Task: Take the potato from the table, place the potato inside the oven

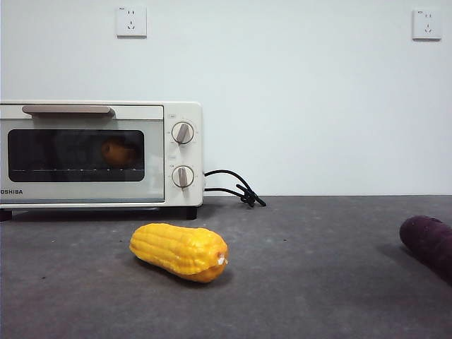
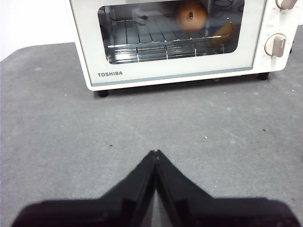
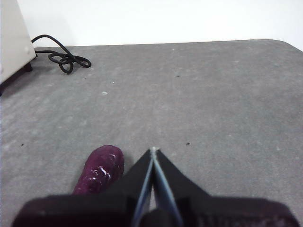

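Oven (image 1: 99, 154) is sitting at far left of the table (image 1: 318, 268), door closed. Potato (image 1: 117, 151) is resting on the rack inside, showing through the dark glass; left wrist view confirms it (image 2: 191, 15), dark eye spot facing out. Left gripper (image 2: 155, 152) is hanging above bare table in front of the oven, jaws pressed together, holding nothing. Corn (image 1: 179, 251) is lying mid-table, untouched. Cord (image 1: 236, 188) is trailing from the oven's right side. Purple vegetable (image 1: 429, 242) is lying at far right; right gripper (image 3: 153, 150) is hanging just beside it, jaws pressed together, empty.

Judgement: task is looking complete; nothing left but parking both arms.
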